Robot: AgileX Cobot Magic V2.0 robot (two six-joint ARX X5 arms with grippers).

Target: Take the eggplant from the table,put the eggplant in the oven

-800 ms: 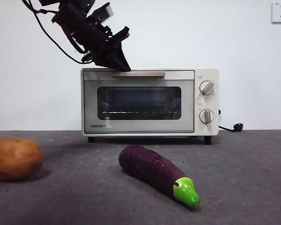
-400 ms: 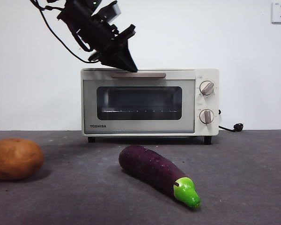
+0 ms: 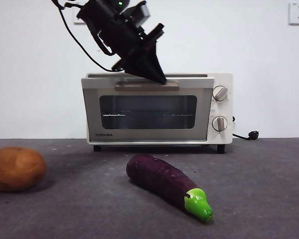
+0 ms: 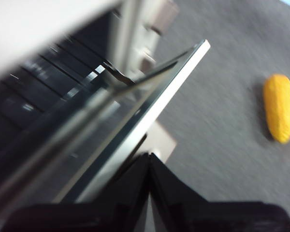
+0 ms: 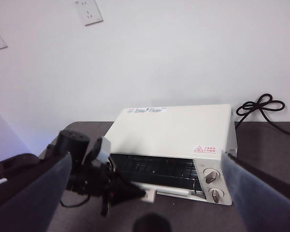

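Note:
The eggplant [image 3: 162, 178], dark purple with a green stem cap, lies on the grey table [image 3: 259, 199] in front of the oven [image 3: 228, 107]. The oven's glass door [image 3: 147, 112] is tilted open a little at its top. My left gripper [image 3: 159, 78] comes down from the upper left, and its shut tips rest against the beige door handle [image 3: 139, 86]. In the left wrist view the two jaws [image 4: 149, 157] meet in a thin line beside the ajar door [image 4: 150, 106]. My right gripper [image 5: 146, 155] hangs high above the scene, jaws wide open and holding nothing.
A brown potato [image 3: 16, 168] sits at the table's left. A yellow corn cob [image 4: 279, 113] lies on the table, seen only in the left wrist view. The oven's black power cord [image 3: 249, 135] trails out to the right by the white wall.
The left gripper has moved right and slightly down along the oven top to the handle. The oven door, shut before, now leans out at its top.

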